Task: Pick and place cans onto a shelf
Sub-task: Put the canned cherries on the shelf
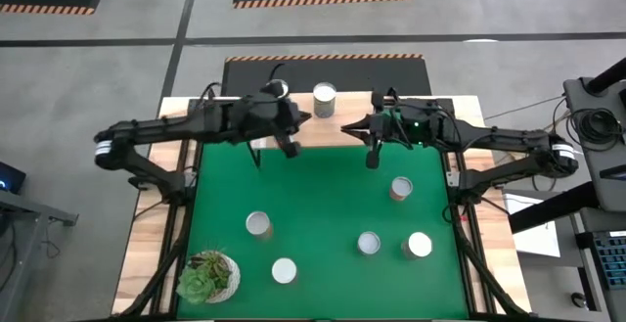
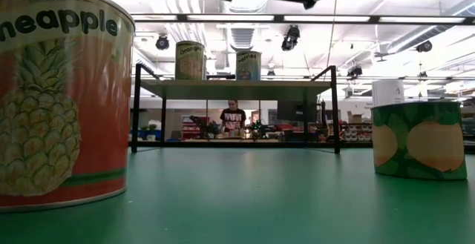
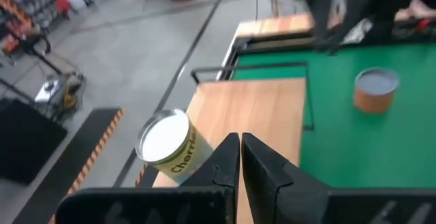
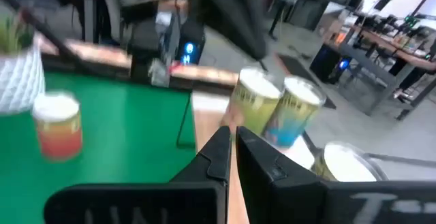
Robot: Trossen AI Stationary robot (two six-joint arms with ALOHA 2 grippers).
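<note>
Left hand [image 1: 305, 116] and right hand [image 1: 344, 126] both pinched shut, empty, above the shelf [image 1: 293, 134] near a can [image 1: 324, 99]

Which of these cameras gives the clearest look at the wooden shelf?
The low view: the shelf shows side-on, black legs and two cans on top. From above, the arms hide part of it. Both wrist views catch only part of its board.

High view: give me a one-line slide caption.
Both grippers, left and right, shut and empty above the shelf; five cans on the green mat wait.
</note>
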